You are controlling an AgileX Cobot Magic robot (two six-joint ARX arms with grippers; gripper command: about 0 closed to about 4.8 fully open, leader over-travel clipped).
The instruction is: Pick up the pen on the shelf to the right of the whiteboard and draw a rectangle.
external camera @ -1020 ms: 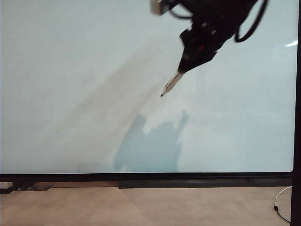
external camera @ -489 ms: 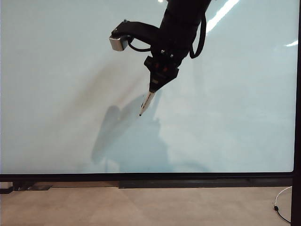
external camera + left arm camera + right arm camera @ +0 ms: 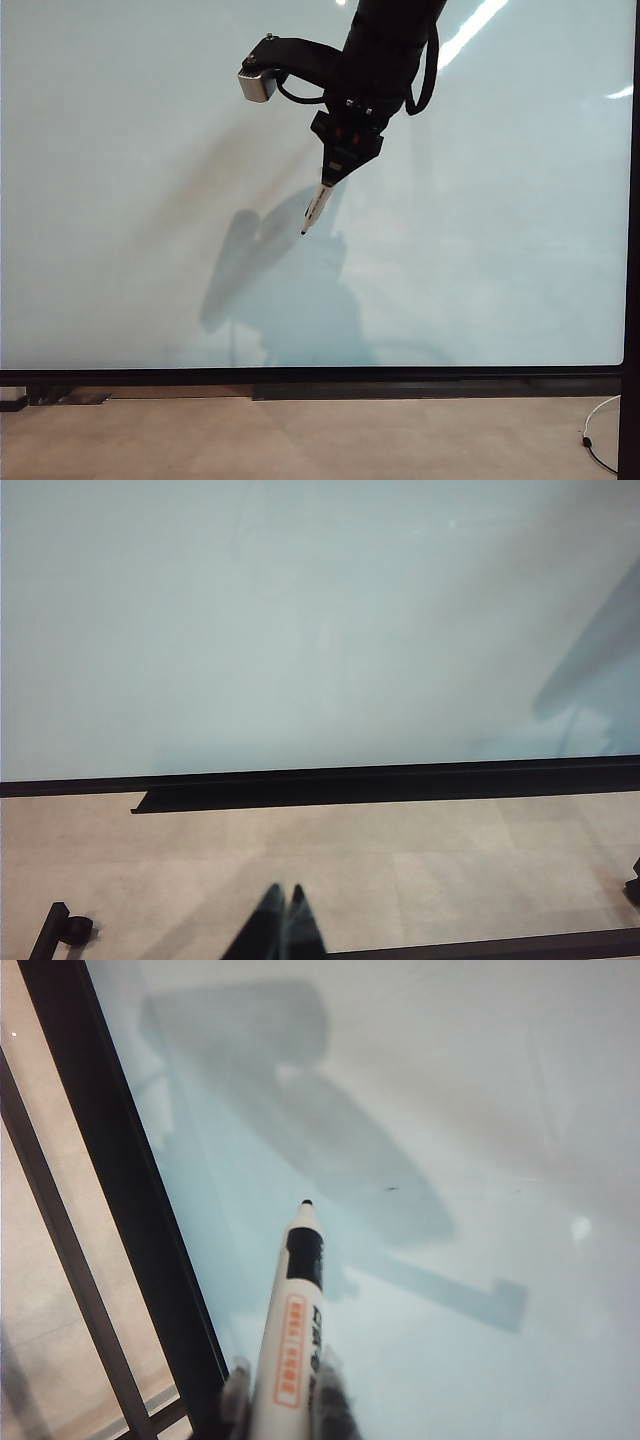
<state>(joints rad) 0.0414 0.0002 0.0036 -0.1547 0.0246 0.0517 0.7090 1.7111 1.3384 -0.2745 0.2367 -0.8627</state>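
The whiteboard (image 3: 130, 200) fills the exterior view, glossy white with a thin black frame, and no drawn line shows on it. My right gripper (image 3: 333, 172) hangs before its upper middle, shut on the pen (image 3: 316, 208), a pale barrel with a dark tip pointing down-left. The tip sits close to the board; whether it touches I cannot tell. In the right wrist view the pen (image 3: 293, 1330) sticks out between the fingers (image 3: 237, 1392) over the whiteboard (image 3: 480, 1110). My left gripper (image 3: 281, 892) is shut, low over the floor in front of the whiteboard (image 3: 300, 620).
A black ledge (image 3: 400, 388) runs under the board's lower frame. Tan floor (image 3: 300, 440) lies below, with a thin cable (image 3: 598, 440) at the far right. A black bar and small wheel (image 3: 68, 930) sit on the floor near my left gripper.
My right gripper swung from the upper right leftward and down with the pen, then steadied; its shadow on the board shifted left and grew. The left arm shows no earlier frames.
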